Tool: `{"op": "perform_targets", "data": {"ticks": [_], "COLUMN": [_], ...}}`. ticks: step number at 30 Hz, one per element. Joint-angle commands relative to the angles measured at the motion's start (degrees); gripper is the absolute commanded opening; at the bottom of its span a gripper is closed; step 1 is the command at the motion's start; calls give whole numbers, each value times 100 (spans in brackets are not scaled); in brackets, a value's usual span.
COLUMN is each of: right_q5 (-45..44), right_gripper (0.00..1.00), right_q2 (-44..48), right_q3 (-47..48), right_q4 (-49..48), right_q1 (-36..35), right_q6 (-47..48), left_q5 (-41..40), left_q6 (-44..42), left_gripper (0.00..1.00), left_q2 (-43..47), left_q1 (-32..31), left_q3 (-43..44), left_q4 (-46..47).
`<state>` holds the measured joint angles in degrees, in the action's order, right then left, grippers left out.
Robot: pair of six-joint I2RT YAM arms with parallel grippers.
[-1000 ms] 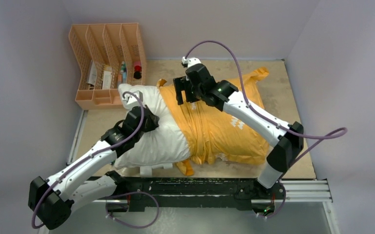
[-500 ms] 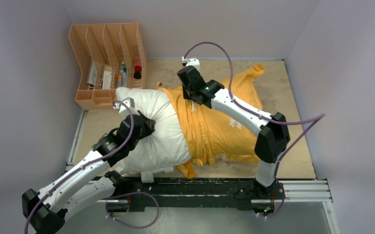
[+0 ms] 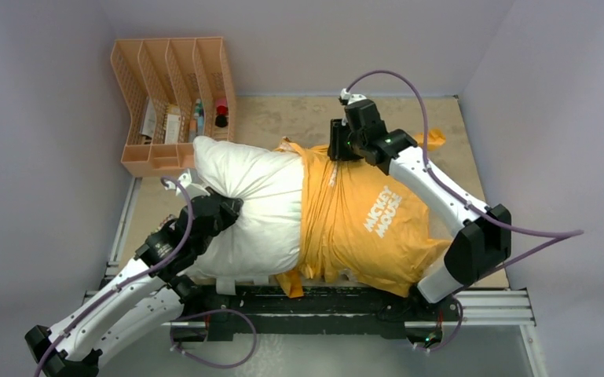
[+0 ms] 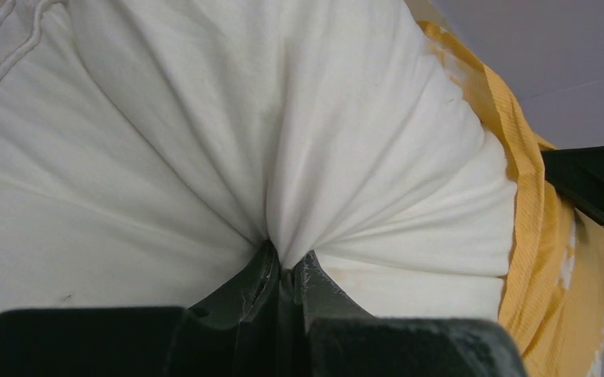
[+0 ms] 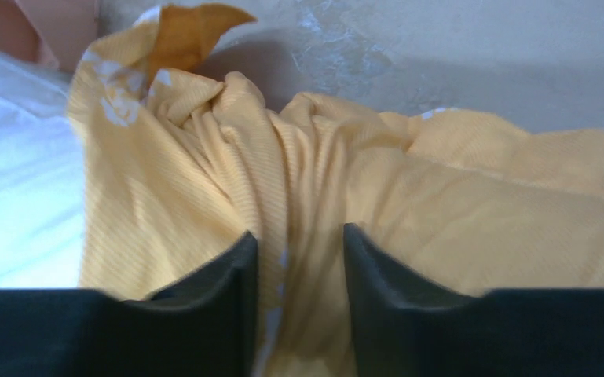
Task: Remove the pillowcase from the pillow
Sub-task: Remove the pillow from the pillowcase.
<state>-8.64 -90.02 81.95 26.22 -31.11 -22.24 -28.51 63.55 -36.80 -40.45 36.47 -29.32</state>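
Note:
The white pillow (image 3: 251, 204) lies across the table, its left half bare. The orange-yellow pillowcase (image 3: 369, 228), white lettering up, covers its right half. My left gripper (image 3: 224, 210) is shut on a pinch of pillow fabric near the bare end. In the left wrist view the pillow (image 4: 204, 141) gathers into folds at my left gripper (image 4: 287, 263), and the pillowcase (image 4: 534, 236) edges the right. My right gripper (image 3: 338, 145) sits at the pillowcase's far edge. In the right wrist view my right gripper (image 5: 298, 236) is partly open around a bunched fold of pillowcase (image 5: 455, 204), with pillow (image 5: 16, 204) at left.
An orange mesh desk organiser (image 3: 174, 102) holding small items stands at the back left, close to the pillow's far corner. Walls enclose the table on three sides. A black rail (image 3: 345, 302) runs along the near edge under the pillow's front.
My right gripper closed partway on the pillowcase and moved right, dragging the case that way and baring more pillow. My left arm drew back toward the near left, still gripping the pillow.

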Motion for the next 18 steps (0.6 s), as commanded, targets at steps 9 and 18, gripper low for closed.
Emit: {"op": "perform_targets", "data": {"ticks": [9,18], "right_q5": [1276,438], "right_gripper": [75,74], "right_q2": [1058,1629], "right_q3": [761,-632], "right_q4": [1407,2046], "right_q1": [341,-1266], "right_q6": [74,-584], "left_q5": [-572,-573], "left_q6": [-210,-829], "left_gripper": [0,0], "left_q2": [-111,-1163], "left_q1": [110,110], "left_q3": [296,1350], "left_q4": [-1117,-1113]}}
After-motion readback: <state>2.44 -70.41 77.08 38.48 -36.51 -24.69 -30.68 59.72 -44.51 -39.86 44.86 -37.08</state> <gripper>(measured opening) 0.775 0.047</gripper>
